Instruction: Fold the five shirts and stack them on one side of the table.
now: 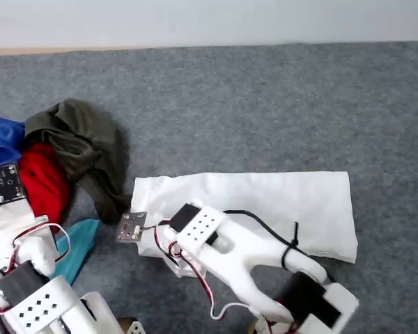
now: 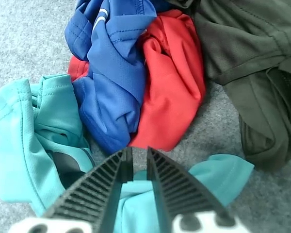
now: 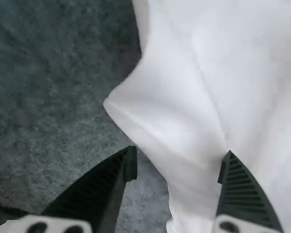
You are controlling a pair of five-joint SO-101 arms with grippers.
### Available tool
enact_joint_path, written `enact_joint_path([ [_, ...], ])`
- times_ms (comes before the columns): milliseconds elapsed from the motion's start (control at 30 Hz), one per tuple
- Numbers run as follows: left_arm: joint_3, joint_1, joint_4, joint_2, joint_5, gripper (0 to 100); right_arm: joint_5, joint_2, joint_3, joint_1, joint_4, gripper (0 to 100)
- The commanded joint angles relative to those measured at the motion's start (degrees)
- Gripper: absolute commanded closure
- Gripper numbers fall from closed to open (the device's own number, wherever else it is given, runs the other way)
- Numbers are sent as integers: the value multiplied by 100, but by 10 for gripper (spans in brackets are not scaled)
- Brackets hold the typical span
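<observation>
Table (image 1: 265, 97): carries all the cloth and both arms.
Spread shirt (image 1: 279, 198): on the table, from the centre to the right, towards the front; its long side runs left to right.
Heap of shirts (image 1: 63, 160): at the table's left edge, left of the spread shirt and apart from it.
Front shirt (image 1: 80, 240): trails out of the heap towards the front.
Right arm (image 1: 237, 250): comes from the front edge, over the spread shirt's front left part.
Right gripper (image 3: 179, 162): straddles that shirt's front edge, one finger over table, one over cloth.
Left arm (image 1: 35, 292): front left corner, before the heap.
Left gripper (image 2: 139, 162): above the front shirt, the heap beyond it.
</observation>
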Motion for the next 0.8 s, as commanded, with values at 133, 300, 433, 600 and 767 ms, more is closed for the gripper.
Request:
enact_joint_path([
  [133, -31, -9, 44, -62, 18, 942, 62, 365, -440, -48, -84, 796],
  [300, -31, -9, 44, -62, 18, 942, 62, 374, -492, -40, -330, 903],
  [433, -31, -9, 35, -62, 18, 942, 62, 347, -492, 75, -435, 929],
  [600, -40, -9, 35, -62, 0, 942, 70, 330, -668, 426, -207, 927],
  [767, -40, 0, 26, -62, 0, 942, 70, 330, -1108, 752, 207, 927],
])
